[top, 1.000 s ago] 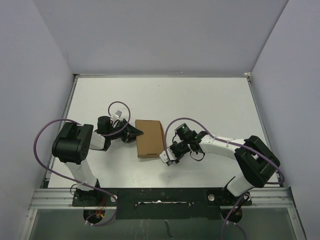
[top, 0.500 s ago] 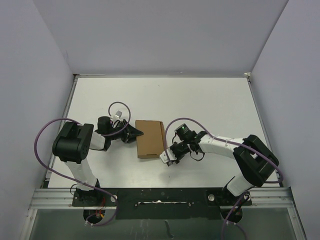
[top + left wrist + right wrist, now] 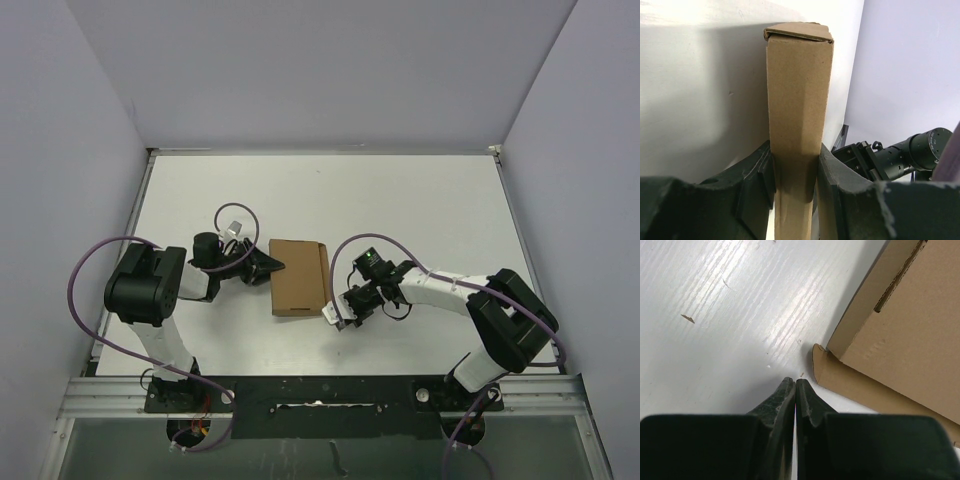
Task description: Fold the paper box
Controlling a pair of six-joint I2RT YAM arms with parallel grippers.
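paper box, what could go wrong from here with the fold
1. The left gripper clamps only one narrow side of the paper box. A sideways push could make the box pivot or slip out of that grip.
2. The right gripper is shut, its tips low over the table just short of a loose tab sticking out at the box's corner. Pushing in may crumple the tab instead of tucking it.
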